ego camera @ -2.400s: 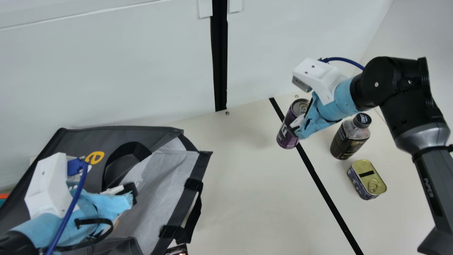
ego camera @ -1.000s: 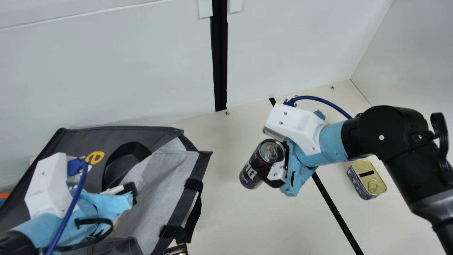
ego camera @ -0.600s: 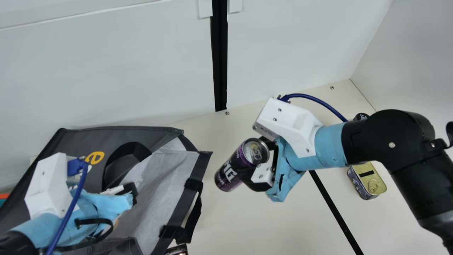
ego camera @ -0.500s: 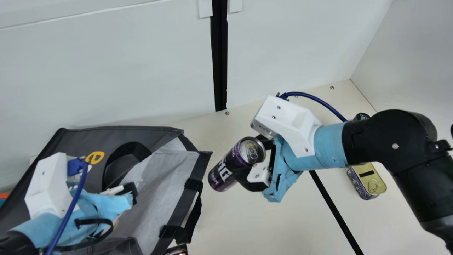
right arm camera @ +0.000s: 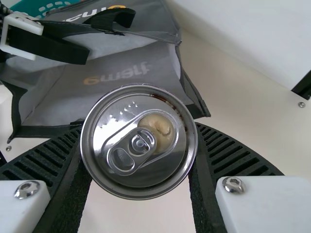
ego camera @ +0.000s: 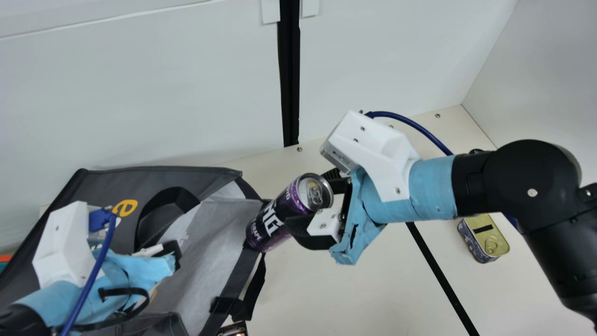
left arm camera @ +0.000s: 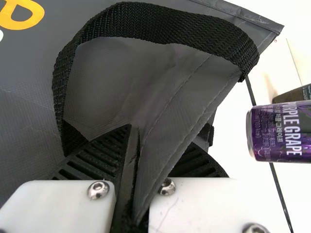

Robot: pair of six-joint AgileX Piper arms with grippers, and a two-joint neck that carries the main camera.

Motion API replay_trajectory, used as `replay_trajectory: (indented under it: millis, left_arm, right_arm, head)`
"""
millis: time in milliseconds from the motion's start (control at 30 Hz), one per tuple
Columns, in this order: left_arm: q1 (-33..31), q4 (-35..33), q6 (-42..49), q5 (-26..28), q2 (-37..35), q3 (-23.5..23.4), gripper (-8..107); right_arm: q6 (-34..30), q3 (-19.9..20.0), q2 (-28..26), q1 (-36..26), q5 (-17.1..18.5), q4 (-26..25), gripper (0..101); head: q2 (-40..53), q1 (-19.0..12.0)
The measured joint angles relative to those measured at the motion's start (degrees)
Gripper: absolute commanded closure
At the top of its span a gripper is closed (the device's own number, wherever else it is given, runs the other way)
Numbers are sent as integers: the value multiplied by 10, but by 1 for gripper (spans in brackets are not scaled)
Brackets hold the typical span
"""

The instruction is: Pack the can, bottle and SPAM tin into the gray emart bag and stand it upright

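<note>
My right gripper (ego camera: 322, 200) grips the purple can (ego camera: 268, 224), whose lower end is over the mouth edge of the gray bag (ego camera: 107, 186). In the right wrist view the can's lid (right arm camera: 138, 177) is between the pads of the right gripper (right arm camera: 138, 165). The bag lies on its side with its pale lining facing right. My left gripper (ego camera: 172, 256) is at the bag's mouth; in the left wrist view the left gripper (left arm camera: 133, 160) pinches the bag's edge (left arm camera: 180, 107). The SPAM tin (ego camera: 483, 236) rests at the right, and the bottle's cap (ego camera: 475, 151) peeks out behind my right arm.
A white wall (ego camera: 140, 93) runs along the back of the table (ego camera: 336, 289). A black strip (ego camera: 440, 277) crosses the tabletop left of the tin. At the bottom edge, a small dark object (ego camera: 233, 329) is beside the bag.
My right arm has carried the gripped can leftward from near the bottle to the bag's mouth, tilting it more. My left arm and the bag have stayed put.
</note>
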Motion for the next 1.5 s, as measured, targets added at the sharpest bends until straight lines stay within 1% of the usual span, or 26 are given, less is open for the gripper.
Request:
replay_trajectory:
  millis: [267,467,933,1133,1233,1500]
  left_arm:
    - [0,0,0,0,0,0,107]
    - [0,0,0,0,0,0,107]
    - [0,0,0,0,0,0,107]
    - [0,0,0,0,0,0,107]
    - [0,0,0,0,0,0,107]
    - [0,0,0,0,0,0,107]
  right_arm:
    - [0,-7,12,6,0,5,101]
    - [-12,-13,21,7,0,12,101]
    - [-31,-38,60,29,-1,12,101]
    - [-29,-33,78,56,-23,10,101]
    - [-26,-29,86,70,-44,8,101]
    - [-19,-17,106,108,-87,2,101]
  head:
    - [0,0]
    - [0,0]
    - [1,0]
    - [0,0]
    - [0,0]
    - [0,0]
